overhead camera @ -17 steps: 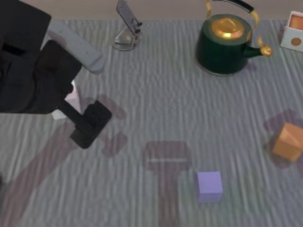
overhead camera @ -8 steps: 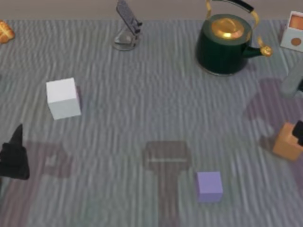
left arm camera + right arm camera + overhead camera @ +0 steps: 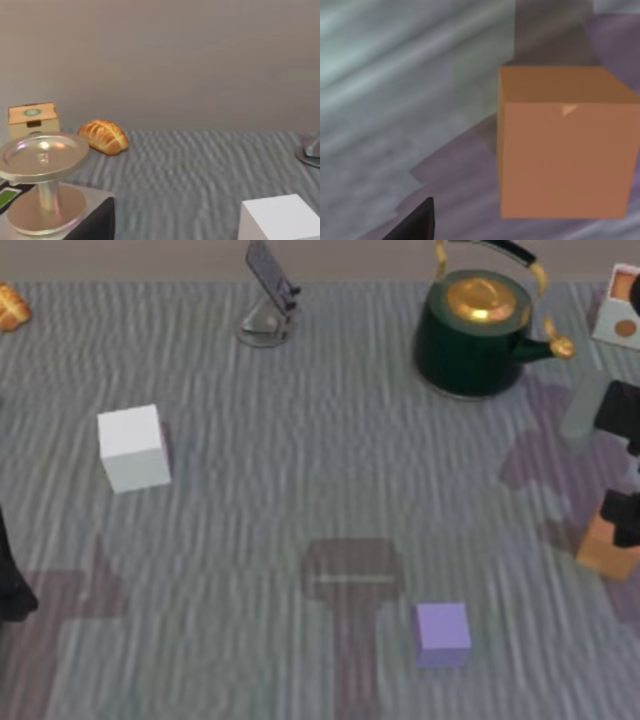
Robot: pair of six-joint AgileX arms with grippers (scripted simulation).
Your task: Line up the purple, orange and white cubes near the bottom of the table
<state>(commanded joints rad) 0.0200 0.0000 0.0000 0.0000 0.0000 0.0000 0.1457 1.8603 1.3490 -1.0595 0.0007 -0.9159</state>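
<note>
Top view, step: right tool (image 3: 628, 518) is over the orange cube (image 3: 606, 548) at the table's right edge, so I'd call this the approach to the first pick; nothing is gripped yet.
Top view, tool state: I can't tell how wide the right tool's fingers stand, since dark parts overlap the cube and run out of view.
Top view, cubes: purple cube (image 3: 442, 634) sits alone near the bottom, right of centre; white cube (image 3: 133, 448) is well apart on the left, mid-table; the three are scattered, no line yet.
Top view, left arm: only a dark sliver of the left tool (image 3: 10, 585) at the left edge, idle; its opening can't be told.
Top view, clutter: dark green kettle (image 3: 478, 332) with a gold lid, a metal phone stand (image 3: 268, 300), a white box with an orange face (image 3: 620, 308) in the far right corner, and a bread roll (image 3: 12, 306) in the far left corner, all along the far side, well clear of the bottom strip.
Left wrist view: white cube (image 3: 280, 219) close by, bread roll (image 3: 103, 136) beyond it, a silver pedestal dish (image 3: 42, 170) and a small brown box (image 3: 32, 118); one black fingertip shown.
Right wrist view: orange cube (image 3: 562, 145) fills the shot, resting on the grey table (image 3: 395, 75); one black fingertip (image 3: 417, 222) beside it, not touching.
Next move, my read: centre on the cube, close, then carry it leftward towards the purple one; that path looks open.
</note>
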